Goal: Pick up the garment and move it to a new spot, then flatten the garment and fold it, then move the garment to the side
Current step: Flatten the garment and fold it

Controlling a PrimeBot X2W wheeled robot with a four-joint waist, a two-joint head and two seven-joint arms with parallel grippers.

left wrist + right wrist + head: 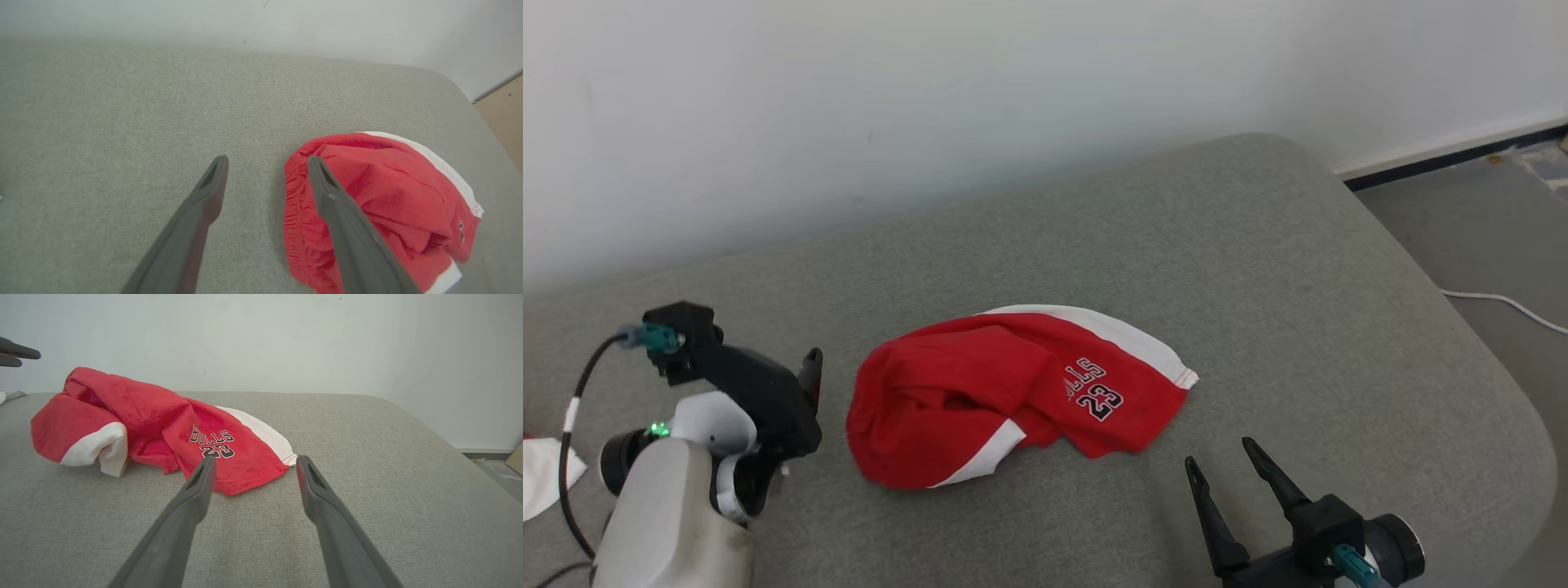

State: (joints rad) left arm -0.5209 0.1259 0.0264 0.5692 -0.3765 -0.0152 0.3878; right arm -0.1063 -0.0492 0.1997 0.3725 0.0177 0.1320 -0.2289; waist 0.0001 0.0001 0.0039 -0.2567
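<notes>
1. The red garment (1013,392), a pair of shorts with white side panels and "BULLS 23" printed on one leg, lies crumpled and loosely doubled over on a grey table (1258,245).
2. The left gripper (266,161) sits just left of the garment, beside its gathered waistband. Its jaws are spread wide with nothing between them. In the left wrist view one finger (339,212) crosses the waistband edge, though I cannot tell if it touches.
3. The right gripper (1220,455) hovers near the garment's printed leg, on the side towards the robot and apart from the hem. Its jaws are parted and empty.
4. A pale wall (931,98) rises behind the garment.
5. A white cable (1503,300) lies on the floor, well to the garment's right.
</notes>
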